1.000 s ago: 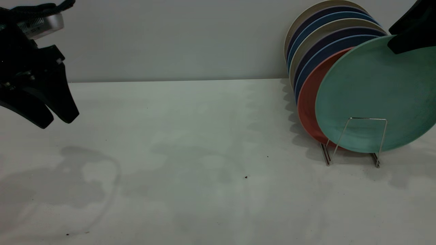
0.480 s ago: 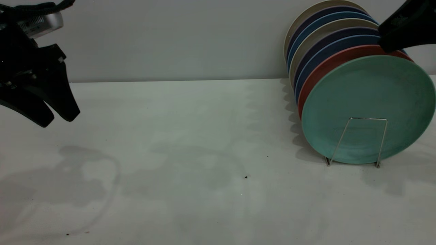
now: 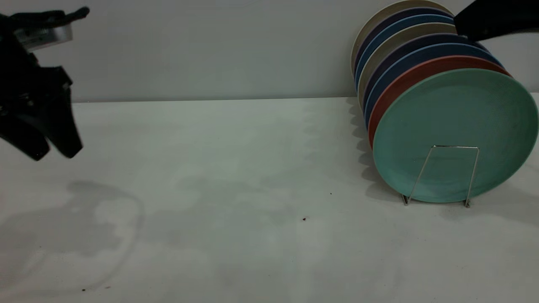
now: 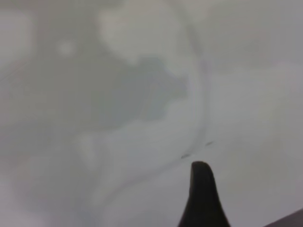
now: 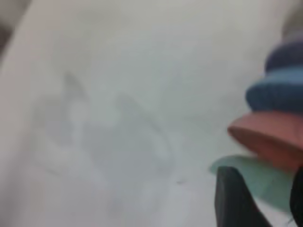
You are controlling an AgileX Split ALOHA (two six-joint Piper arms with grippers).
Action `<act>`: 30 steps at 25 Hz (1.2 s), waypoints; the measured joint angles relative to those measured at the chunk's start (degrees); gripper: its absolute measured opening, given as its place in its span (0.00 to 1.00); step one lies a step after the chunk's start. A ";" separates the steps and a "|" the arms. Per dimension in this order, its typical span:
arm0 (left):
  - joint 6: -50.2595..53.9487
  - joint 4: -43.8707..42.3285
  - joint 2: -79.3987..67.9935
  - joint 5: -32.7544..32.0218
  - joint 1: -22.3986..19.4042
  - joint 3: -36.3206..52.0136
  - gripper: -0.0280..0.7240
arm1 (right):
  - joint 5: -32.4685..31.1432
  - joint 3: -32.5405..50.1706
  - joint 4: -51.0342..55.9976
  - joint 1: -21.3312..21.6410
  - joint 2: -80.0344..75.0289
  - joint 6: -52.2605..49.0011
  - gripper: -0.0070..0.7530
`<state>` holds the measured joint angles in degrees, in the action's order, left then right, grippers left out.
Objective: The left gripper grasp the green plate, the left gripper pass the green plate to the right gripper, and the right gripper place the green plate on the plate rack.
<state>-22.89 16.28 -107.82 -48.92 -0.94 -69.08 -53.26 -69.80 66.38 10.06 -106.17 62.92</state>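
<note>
On the white table [image 3: 252, 168], the right gripper [image 3: 484, 21] is cut off above the green plate [image 3: 454, 126].

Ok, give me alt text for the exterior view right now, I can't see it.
The green plate stands at the front of the plate rack, before a red plate. The right gripper is above the stack, off the plates; the left gripper hangs at far left.

right gripper [image 3: 490, 21]: cut off by frame edge, fingertips seen | plate rack [image 3: 442, 174]: mostly hidden behind plates
</note>
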 joint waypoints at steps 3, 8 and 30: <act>4.13 -6.56 0.05 -0.61 0.00 0.00 0.78 | -0.41 -1.39 -5.00 0.00 0.00 -13.26 0.42; 7.42 -10.07 1.59 -3.69 0.00 0.00 0.78 | -7.51 -7.59 -22.25 0.00 0.00 -25.61 0.42; 11.29 -5.64 22.85 -11.51 0.17 10.36 0.63 | -16.84 2.16 -52.10 -10.46 27.49 -52.03 0.42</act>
<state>-11.60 10.65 -84.96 -60.43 -0.77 -58.72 -70.11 -67.63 14.27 -0.39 -78.68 10.89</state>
